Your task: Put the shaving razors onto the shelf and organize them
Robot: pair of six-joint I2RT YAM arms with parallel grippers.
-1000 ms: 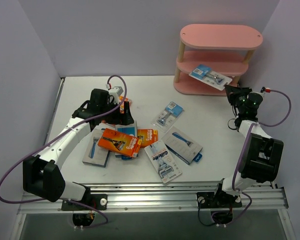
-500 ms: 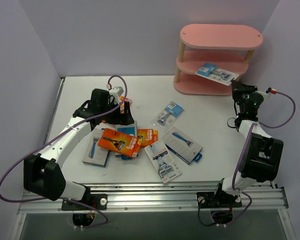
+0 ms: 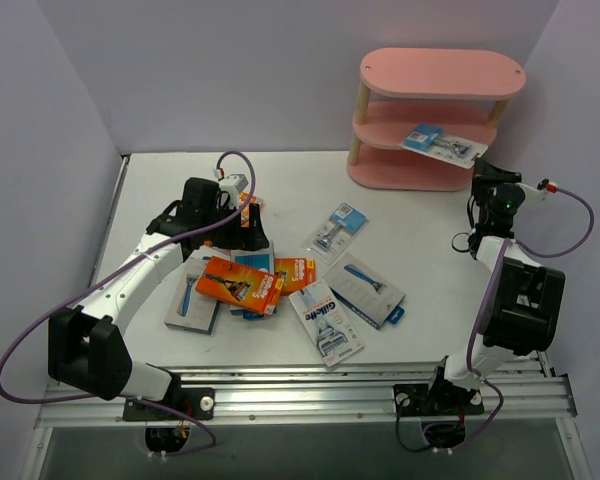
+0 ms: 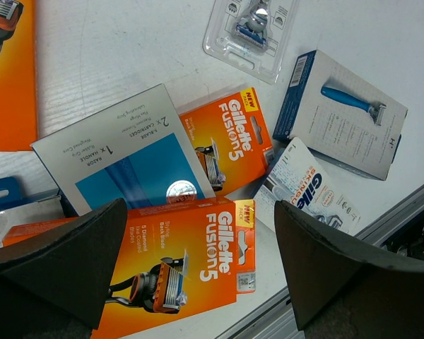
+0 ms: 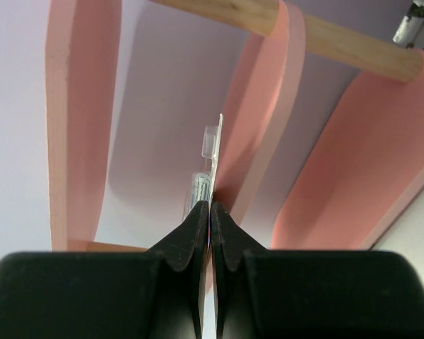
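Only from above, the whole layout: pink shelf [image 3: 442, 72] at the far right of the worktop [image 3: 420, 210], with a loose heap of razor packs left of centre and toward the front.

Right fingers [image 5: 184, 240] pinched shut on a white-blue blister card [image 3: 440, 142], held at the shelf's middle tier, over its right half. Long axis of the card roughly left to right and slightly skewed, blue header to the left, gripped end to the right. Impossible to tell from above whether resting on the board or just over it.

From the right wrist, the same card only edge-on: a thin pale strip rising from between the closed fingers, print hidden, pink boards and a wooden post [image 5: 325, 39] behind.

Left fingers [image 4: 71, 261] spread wide, holding nothing, hanging over the heap.

From the left wrist, labels too small to read from above: "Gillette Fusion5" on a large orange box [image 4: 177, 275] and a small orange box [image 4: 226, 141]. Overlapping the small one, a grey-backed pack [image 4: 127, 166] with a blue panel. Beyond them, a clear blister [image 4: 251, 28], a blue-grey box [image 4: 346, 113] picturing a razor that points to the lower right, and a white Gillette card [image 4: 304, 194] beside it.

Cut off at the upper left edge, another orange pack [image 4: 10, 70]. Bottom of that view blocked by the fingers themselves.
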